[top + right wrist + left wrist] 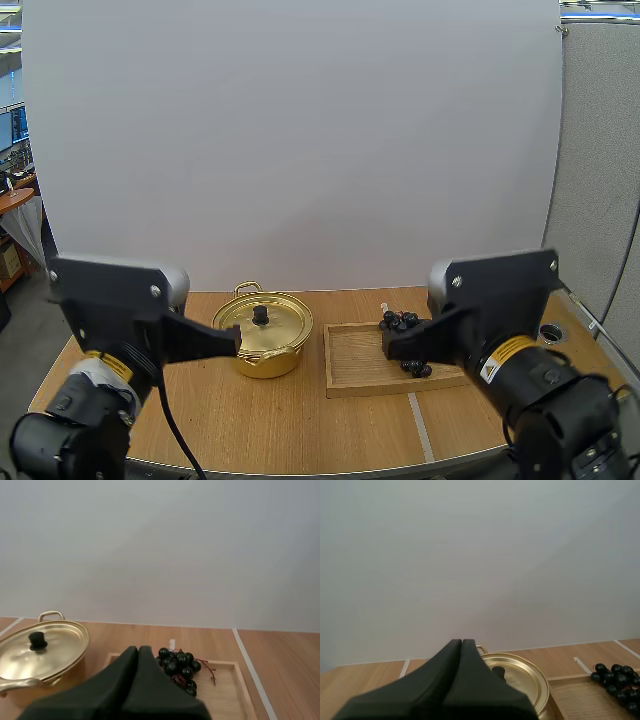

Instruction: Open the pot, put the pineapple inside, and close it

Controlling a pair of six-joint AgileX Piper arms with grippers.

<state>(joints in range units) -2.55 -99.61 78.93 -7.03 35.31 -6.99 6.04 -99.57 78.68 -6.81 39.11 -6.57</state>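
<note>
Meanwhile the left fingers (452,655) and the right fingers (131,661) both lay pressed together on nothing, while the lid (278,322) sat on the pot (275,362) beside the wooden tray (355,367) holding dark grapes (401,322).

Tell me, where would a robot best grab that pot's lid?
By the small black knob at the centre of the lid, coming straight down from above. It stands up from the shallow dome and looks narrow enough to pinch; the rest lies low on the pot.
</note>
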